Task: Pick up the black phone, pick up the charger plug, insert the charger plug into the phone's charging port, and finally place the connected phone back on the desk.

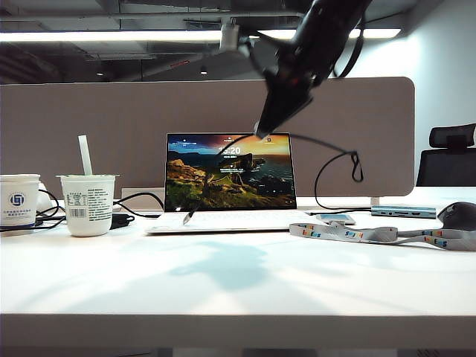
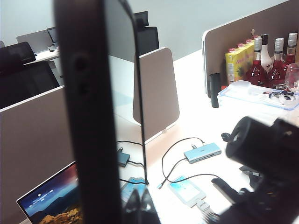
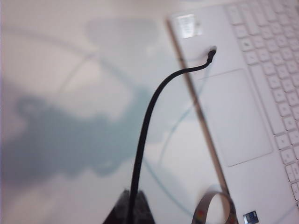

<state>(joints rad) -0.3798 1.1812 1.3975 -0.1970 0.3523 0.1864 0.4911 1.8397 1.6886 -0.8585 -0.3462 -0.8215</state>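
Right wrist view shows the right tool (image 3: 130, 207) pinched on the black cable, the charger plug (image 3: 212, 52) dangling loose far beyond it above the laptop (image 3: 243, 93); it could swing wide of the port. Left tool (image 2: 138, 205) clamps the black phone (image 2: 96, 107) upright; its charging port is hidden.

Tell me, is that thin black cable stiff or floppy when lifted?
Probably floppy: held in the shut right gripper, the cable droops in a curve, its plug dangling over the laptop. It looks light and may swing. The left gripper holds the phone upright.
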